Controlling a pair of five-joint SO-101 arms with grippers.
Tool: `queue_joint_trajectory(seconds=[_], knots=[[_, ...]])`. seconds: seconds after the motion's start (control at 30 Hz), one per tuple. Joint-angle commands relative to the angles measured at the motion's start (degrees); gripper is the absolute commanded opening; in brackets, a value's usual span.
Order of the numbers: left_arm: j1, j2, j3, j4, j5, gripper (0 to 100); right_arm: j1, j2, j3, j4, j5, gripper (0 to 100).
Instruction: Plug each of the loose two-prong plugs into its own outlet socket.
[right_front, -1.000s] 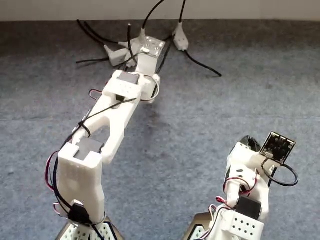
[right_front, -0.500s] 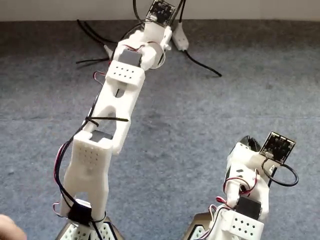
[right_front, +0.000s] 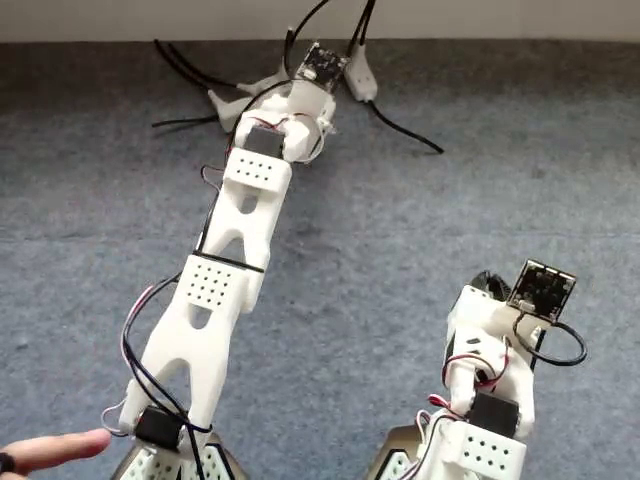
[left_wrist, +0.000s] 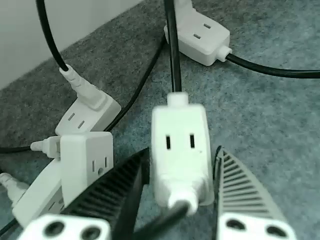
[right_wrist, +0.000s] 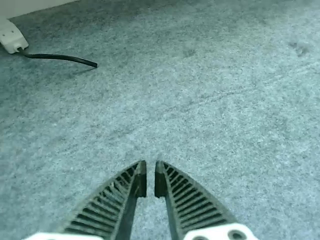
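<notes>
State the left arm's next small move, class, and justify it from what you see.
Probably keep the left pincer closed on the white two-slot socket. The pincer is closed and presses on the socket body on both sides, so it already holds the socket.

No lettering, number, label or sign can be read on the white outlet socket (left_wrist: 180, 150) (its face carries two plain slots and nothing written), nor on the grey carpet (right_wrist: 200, 100) beneath it.
</notes>
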Motion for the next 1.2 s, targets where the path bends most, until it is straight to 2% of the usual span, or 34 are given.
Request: queue_joint_trajectory(seconds=[0.0,0.13,0.3,0.6,0.73,0.83,0.9,0.97,1.07,1.17], knots=[[-0.4,-2.0,-7.4,6.6,-0.1,22,-0.8,0.0,6.6,0.0,1.5,5.2],[-0.7,-7.3,-7.0,9.5,-0.2,22,-0.8,0.0,6.6,0.0,1.6,5.2],[0.0,-14.5,-7.3,17.2,-0.2,24,-0.8,0.0,6.6,0.0,1.6,5.2],[4.1,-33.2,-7.0,42.5,0.2,24,-0.7,0.0,6.4,0.7,1.4,5.2],[2.3,-38.6,-6.8,43.3,0.3,15,-1.9,-0.1,3.3,5.2,1.3,5.2],[1.2,-41.2,-5.2,43.5,0.4,10,-6.9,-0.1,1.2,9.7,1.3,5.2],[0.5,-43.7,-1.3,43.5,0.7,8,-11.7,-0.1,0.0,13.1,1.3,5.2],[0.1,-47.7,6.0,43.5,4.0,8,-16.7,-0.1,-0.7,16.0,1.4,5.2],[0.0,-56.7,21.5,43.5,8.7,7,-21.8,-0.1,-0.7,18.7,1.7,5.2],[0.0,-68.1,38.8,43.2,10.6,7,-24.0,-0.1,-0.4,18.9,1.4,5.2]])
